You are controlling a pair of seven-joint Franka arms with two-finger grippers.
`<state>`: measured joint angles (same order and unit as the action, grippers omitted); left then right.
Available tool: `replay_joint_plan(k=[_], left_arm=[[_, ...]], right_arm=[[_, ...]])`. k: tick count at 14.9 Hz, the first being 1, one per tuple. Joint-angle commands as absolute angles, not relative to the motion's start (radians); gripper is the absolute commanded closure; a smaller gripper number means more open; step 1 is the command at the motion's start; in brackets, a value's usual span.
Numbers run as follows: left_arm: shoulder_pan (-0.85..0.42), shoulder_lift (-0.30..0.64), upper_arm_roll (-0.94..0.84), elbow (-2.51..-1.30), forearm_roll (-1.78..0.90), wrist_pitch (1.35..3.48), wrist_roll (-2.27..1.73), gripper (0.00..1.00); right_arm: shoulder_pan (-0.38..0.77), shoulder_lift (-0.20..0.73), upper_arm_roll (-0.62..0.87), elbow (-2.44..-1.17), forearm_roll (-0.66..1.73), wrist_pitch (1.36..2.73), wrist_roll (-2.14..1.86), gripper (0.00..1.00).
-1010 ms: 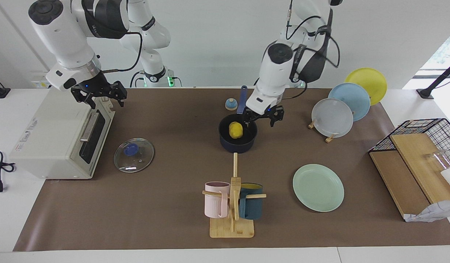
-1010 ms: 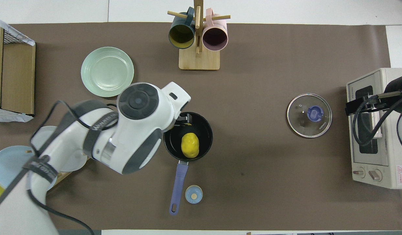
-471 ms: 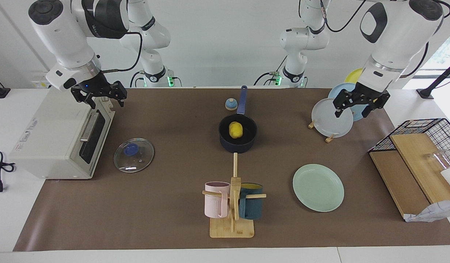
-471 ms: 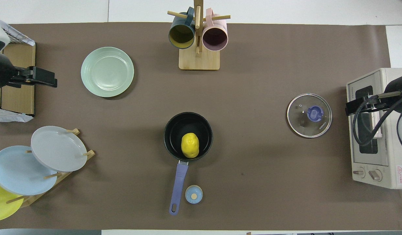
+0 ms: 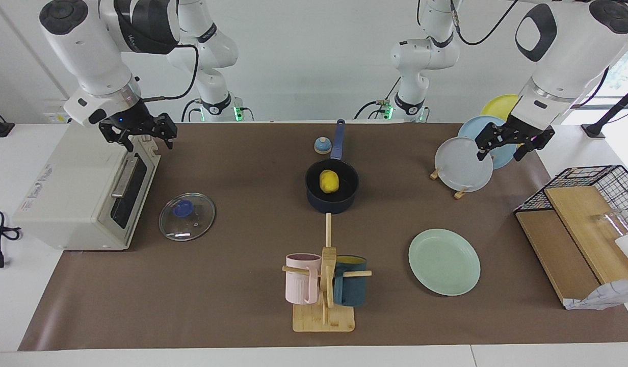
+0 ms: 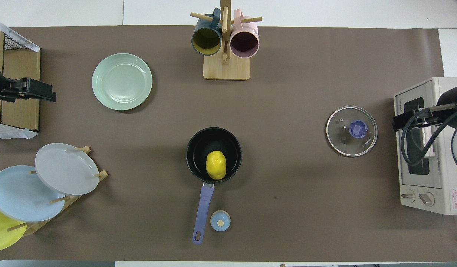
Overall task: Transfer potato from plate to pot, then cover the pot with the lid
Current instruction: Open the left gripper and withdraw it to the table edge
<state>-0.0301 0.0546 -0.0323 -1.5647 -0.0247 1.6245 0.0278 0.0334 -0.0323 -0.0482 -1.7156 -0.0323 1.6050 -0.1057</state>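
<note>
- Brown mat (image 5: 242, 285) over white table; white wall.
- Potato (image 5: 329, 181) in pot (image 5: 314, 196) mid-table; lid (image 5: 187, 216) beside toaster oven (image 5: 84, 188).
- Left gripper (image 5: 515, 142) spread, empty, over plate rack (image 5: 446, 176).
- Right gripper (image 5: 138, 131) spread, empty, over toaster oven.

1. Four plates: one mint-green plate (image 5: 444, 261) alone, three in the plate rack (image 5: 462, 192).
2. Two mugs (image 5: 302, 278) on the mug tree.
3. One pot (image 5: 332, 191), potato (image 5: 329, 181), lid (image 5: 187, 216), bell (image 5: 322, 146), toaster oven (image 5: 84, 188).

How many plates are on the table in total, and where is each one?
4. The mint-green plate lies flat toward the left arm's end, farther from the robots than the pot. The grey plate, light-blue plate and yellow plate stand in the wooden rack.
</note>
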Motion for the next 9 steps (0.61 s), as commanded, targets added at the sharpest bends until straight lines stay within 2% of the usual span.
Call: replay_joint_plan(k=[1,4,9], left_arm=[[-0.041,0.012,-0.012,-1.572,-0.012,1.571,0.026,0.0],[-0.046,-0.037,-0.009,-1.624,-0.006,1.552,0.028,0.0],[-0.067,-0.043,-0.009,-1.629,-0.006,1.546,0.0,0.0]], right_arm=[[0.037,-0.038,-0.052,-1.713,-0.032,1.598,-0.087,0.0],[0.037,-0.038,-0.051,-1.713,-0.032,1.598,-0.087,0.0],[0.037,-0.038,-0.051,-1.713,-0.032,1.598,-0.087,0.0]])
